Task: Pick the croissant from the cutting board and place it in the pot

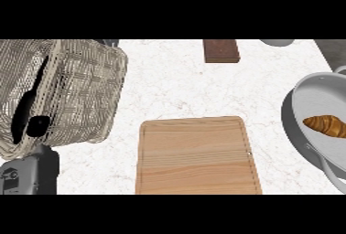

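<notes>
**Status: Croissant Located in Pot**

1. Task object. The croissant (326,125) lies inside the pot (304,93), on the pot's pale floor, at the right edge of the frame. It is golden brown and lies at a slant. Nothing touches it from above.

2. Pot. The pot is grey and round, and the right edge of the frame cuts it off. It stands on the table (175,82), just right of the cutting board (197,157) and apart from it.

3. Cutting board. The light wooden board lies flat at the lower centre of the frame, its long side running up the frame.

4. Left hand. The left hand (37,125) shows at the left of the frame, overlapping the woven basket (88,91). Its fingers point up the frame, straight and apart from the thumb, and hold nothing. The grey forearm (30,171) enters at the lower left corner.

5. Right hand. It does not show in this view.

6. Other items. A dark brown block (221,50) lies on the table at the upper centre of the frame, well apart from the board and the pot.
</notes>
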Robot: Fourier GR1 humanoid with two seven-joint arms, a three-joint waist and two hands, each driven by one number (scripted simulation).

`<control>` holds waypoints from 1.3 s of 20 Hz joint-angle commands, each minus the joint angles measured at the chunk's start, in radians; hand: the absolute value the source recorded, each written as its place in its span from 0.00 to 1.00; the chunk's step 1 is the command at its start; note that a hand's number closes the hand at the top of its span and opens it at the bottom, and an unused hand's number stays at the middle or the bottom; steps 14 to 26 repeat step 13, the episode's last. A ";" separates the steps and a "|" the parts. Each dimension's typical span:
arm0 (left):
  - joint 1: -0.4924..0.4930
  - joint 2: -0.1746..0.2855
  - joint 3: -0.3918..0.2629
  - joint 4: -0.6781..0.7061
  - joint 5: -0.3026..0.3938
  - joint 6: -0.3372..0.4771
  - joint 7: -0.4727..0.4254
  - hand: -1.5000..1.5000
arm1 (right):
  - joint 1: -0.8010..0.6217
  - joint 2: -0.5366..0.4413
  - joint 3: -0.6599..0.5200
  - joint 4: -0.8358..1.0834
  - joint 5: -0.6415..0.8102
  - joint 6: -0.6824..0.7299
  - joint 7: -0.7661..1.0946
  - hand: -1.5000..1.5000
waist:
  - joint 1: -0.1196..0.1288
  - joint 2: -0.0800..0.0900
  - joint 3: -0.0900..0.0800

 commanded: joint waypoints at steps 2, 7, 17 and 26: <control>0.007 0.007 0.004 -0.019 0.034 0.004 0.005 0.50 | 0.065 -0.136 -0.069 0.115 -0.071 0.093 -0.047 0.00 | -0.003 0.003 -0.003; -0.050 -0.018 -0.054 -0.002 0.013 0.059 0.031 0.50 | 0.088 -0.220 -0.076 0.328 -0.064 0.144 -0.203 0.00 | 0.001 0.008 0.000; -0.026 -0.018 -0.021 -0.002 0.026 0.016 0.005 0.50 | 0.138 -0.277 -0.081 0.424 -0.068 0.173 -0.285 0.00 | 0.004 0.008 0.002; -0.026 -0.018 -0.021 -0.002 0.026 0.016 0.005 0.50 | 0.138 -0.277 -0.081 0.424 -0.068 0.173 -0.285 0.00 | 0.004 0.008 0.002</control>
